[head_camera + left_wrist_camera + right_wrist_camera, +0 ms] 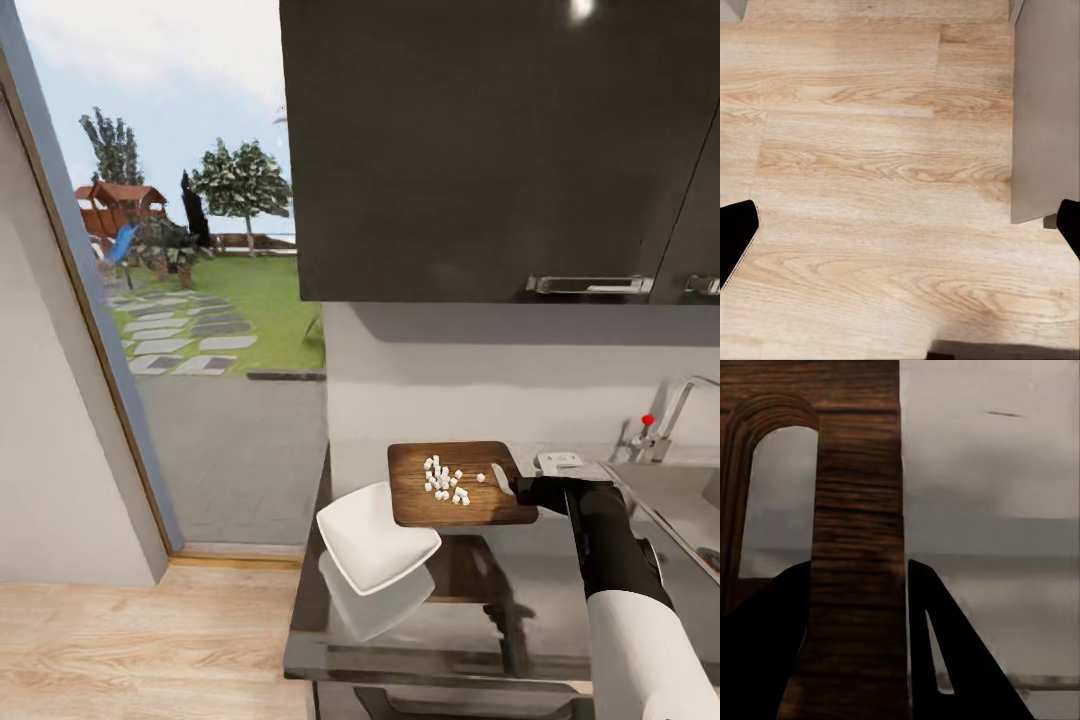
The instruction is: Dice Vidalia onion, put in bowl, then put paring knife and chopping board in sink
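The chopping board (455,487) is being gripped at its handle end by the right tool (522,490), above the counter (480,620); diced onion (445,480) is lying on it, the bowl (372,538) just beside. The left tool (900,232) is being held open over the floor (870,150).

Board (462,484): dark brown wood, visible grain, smooth; grain bands plain in right wrist view. Countertop (470,610): grey, glossy, mirrors the bowl (375,537), which is white and smooth. Floor (870,187): pale wood planks, matt. Tap (680,405): shiny metal.
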Controlling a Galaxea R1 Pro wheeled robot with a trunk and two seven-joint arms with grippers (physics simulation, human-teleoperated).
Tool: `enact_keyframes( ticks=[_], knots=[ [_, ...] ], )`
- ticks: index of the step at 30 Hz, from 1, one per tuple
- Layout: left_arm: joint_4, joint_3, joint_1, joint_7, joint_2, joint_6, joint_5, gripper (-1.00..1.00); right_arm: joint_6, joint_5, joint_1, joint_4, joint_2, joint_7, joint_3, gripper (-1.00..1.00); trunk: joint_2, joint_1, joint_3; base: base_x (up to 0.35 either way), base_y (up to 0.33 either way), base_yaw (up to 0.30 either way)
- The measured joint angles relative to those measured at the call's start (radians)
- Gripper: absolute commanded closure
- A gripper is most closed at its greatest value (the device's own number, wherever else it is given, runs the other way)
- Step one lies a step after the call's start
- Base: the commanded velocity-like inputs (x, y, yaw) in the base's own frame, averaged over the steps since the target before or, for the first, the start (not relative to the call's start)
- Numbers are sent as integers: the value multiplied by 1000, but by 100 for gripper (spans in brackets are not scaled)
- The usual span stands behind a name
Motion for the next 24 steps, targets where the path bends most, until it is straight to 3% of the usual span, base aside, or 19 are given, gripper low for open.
enact_keyframes(
  ticks=[7, 22, 24],
  knots=[
    [0, 0, 0, -1, 0, 0, 0, -100, 0, -1, 0, 0, -1, 0, 0, 100, 0, 0, 11, 0, 224, 0],
    [0, 0, 0, 0, 0, 0, 0, -100, 2, 1, 0, -2, -8, -3, 0, 100, 0, 0, 18, 0, 6, 0],
    [0, 0, 0, 0, 0, 0, 0, -100, 3, 10, 0, -2, -11, -3, 16, 100, 0, 0, 18, 0, 0, 0]
  ],
)
